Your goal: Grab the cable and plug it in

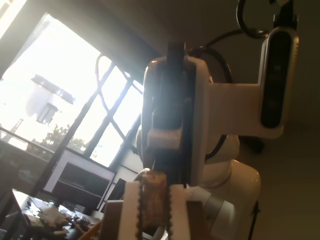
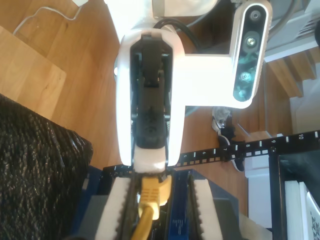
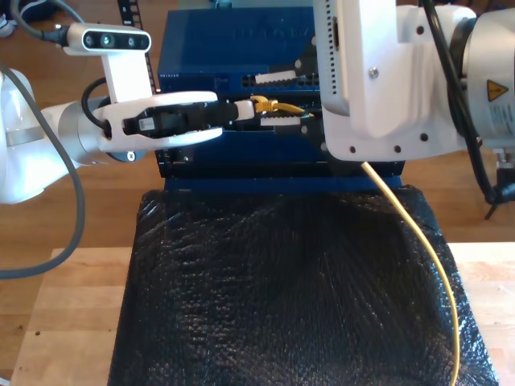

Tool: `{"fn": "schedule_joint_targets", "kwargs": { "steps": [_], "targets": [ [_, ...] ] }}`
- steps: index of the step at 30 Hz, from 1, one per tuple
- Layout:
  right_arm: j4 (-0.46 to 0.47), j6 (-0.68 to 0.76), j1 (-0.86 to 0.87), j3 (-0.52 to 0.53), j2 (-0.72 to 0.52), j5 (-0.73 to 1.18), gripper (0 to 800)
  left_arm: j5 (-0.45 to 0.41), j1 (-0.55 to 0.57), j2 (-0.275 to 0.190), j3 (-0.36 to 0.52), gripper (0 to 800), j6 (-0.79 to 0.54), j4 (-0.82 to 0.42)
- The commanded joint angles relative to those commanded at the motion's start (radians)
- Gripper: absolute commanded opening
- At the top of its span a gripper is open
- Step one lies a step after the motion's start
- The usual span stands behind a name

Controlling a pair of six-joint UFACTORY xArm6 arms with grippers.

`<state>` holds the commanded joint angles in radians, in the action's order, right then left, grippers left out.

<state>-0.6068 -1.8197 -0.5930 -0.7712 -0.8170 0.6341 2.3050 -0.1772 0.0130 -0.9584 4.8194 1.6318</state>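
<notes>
The yellow cable (image 3: 435,251) runs up from the exterior view's lower right, under the big white arm, to its yellow-booted plug (image 3: 264,103) in front of the blue box. My first gripper (image 3: 241,112) reaches in level from the exterior view's left. In the first wrist view its toothed fingers (image 1: 131,210) press on the plug tip (image 1: 153,196). My second gripper (image 2: 157,187) faces it from above. The yellow boot (image 2: 150,192) lies between its fingers (image 2: 205,210), with a dark gap on one side. The tip of the first gripper touches the boot there.
The blue box (image 3: 209,48) has a row of ports (image 3: 278,78) just behind the plug. Black bubble wrap (image 3: 282,281) covers the wooden table (image 3: 64,322) in front of it. A black perforated rack rail (image 2: 260,145) crosses the floor below.
</notes>
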Motion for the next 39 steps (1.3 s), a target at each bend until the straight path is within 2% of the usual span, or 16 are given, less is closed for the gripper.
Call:
{"fn": "schedule_joint_targets", "kwargs": {
  "steps": [39],
  "targets": [
    [0.0,-0.002,-0.012,0.003,-0.015,0.002,261,0.02,0.0,0.008,0.0,30,0.046,0.014]
  ]
}}
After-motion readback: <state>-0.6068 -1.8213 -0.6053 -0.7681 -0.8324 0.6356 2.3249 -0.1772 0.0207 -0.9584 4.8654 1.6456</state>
